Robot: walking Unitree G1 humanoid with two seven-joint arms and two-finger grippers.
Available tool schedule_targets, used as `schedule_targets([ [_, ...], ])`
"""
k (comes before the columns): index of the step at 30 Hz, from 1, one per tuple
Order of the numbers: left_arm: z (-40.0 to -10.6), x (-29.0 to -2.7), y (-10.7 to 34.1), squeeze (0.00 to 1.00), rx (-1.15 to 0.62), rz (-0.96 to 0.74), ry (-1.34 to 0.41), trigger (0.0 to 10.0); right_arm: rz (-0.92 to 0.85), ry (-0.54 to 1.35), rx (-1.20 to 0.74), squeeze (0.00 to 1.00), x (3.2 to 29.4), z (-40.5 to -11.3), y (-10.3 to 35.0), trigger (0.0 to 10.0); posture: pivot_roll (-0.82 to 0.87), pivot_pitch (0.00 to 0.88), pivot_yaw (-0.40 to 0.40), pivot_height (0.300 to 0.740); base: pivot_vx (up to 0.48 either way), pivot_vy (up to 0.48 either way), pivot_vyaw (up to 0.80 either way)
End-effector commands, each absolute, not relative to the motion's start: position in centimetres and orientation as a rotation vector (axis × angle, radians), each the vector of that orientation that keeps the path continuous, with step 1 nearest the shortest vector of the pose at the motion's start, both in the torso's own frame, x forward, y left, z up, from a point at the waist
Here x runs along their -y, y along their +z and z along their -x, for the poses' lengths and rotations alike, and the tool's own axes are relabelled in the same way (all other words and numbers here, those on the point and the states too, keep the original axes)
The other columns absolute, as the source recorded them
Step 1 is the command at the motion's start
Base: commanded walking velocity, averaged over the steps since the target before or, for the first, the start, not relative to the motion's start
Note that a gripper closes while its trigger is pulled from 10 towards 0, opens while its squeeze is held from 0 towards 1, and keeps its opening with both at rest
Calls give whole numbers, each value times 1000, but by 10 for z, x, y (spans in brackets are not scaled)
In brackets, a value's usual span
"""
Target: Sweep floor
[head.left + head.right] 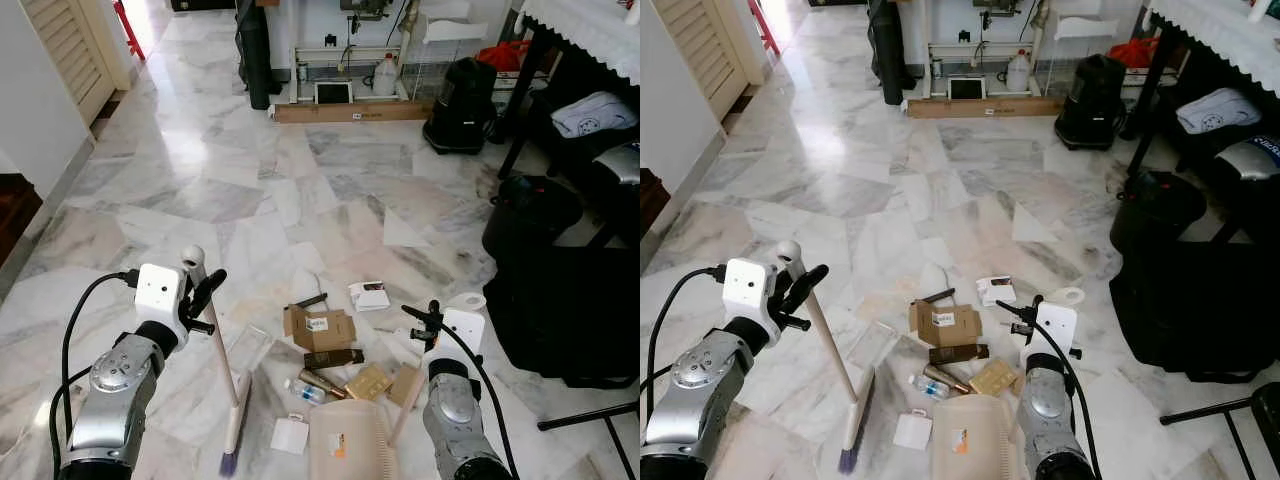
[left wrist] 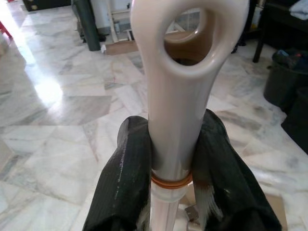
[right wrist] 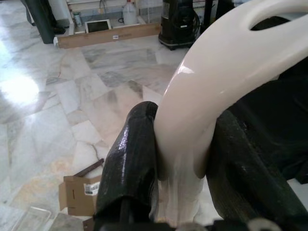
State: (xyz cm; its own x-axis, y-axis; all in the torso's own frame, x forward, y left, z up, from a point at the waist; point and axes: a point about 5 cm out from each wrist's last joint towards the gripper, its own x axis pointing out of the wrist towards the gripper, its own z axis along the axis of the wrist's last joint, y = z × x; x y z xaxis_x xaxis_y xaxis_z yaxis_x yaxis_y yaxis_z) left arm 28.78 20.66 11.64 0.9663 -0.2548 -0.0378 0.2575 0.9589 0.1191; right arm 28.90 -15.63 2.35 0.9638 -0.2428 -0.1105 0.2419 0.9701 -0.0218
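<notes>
My left gripper (image 1: 203, 296) is shut on the cream handle of a broom (image 1: 222, 360), just under its ring-shaped top (image 2: 185, 36). The broom leans down to purple bristles (image 1: 231, 458) on the marble floor. My right gripper (image 1: 428, 322) is shut on the curved cream handle (image 3: 211, 82) of a dustpan (image 1: 350, 442), which rests low between my arms. Litter lies just beyond the pan: a flattened cardboard box (image 1: 320, 328), a brown bar (image 1: 333, 358), a small bottle (image 1: 304, 390), a gold packet (image 1: 368, 382), a clear tray (image 1: 248, 348) and a white card (image 1: 290, 435).
A small white box (image 1: 370, 295) and a dark stick (image 1: 310, 300) lie further out. On the right stand a large black bag (image 1: 560, 320) and a black bin (image 1: 530, 210). A black vacuum (image 1: 462, 105) and a long cardboard box (image 1: 350, 112) sit at the back.
</notes>
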Motion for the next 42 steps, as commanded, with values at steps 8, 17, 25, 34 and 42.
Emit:
schedule_targets([
  [8,-282,-203,97,0,-105,-192,-319,10000,-2,-252,-89,0,155,-290,26,10000,125,85,27,740,0,0,0],
  [17,-272,-202,79,0,-225,-226,-395,10000,6,-254,-90,0,156,-290,26,10000,133,93,29,740,0,0,0],
  [25,-275,-197,72,0,-257,-110,-386,10000,24,-258,-96,0,156,-290,25,10000,125,99,31,740,0,0,0],
  [34,-276,-195,78,0,-285,-10,-424,10000,52,-256,-100,0,157,-290,25,10000,133,104,29,740,0,0,0],
  [42,-281,-195,87,0,-244,193,-384,10000,90,-226,-61,0,152,-296,33,10000,132,106,28,740,0,0,0],
])
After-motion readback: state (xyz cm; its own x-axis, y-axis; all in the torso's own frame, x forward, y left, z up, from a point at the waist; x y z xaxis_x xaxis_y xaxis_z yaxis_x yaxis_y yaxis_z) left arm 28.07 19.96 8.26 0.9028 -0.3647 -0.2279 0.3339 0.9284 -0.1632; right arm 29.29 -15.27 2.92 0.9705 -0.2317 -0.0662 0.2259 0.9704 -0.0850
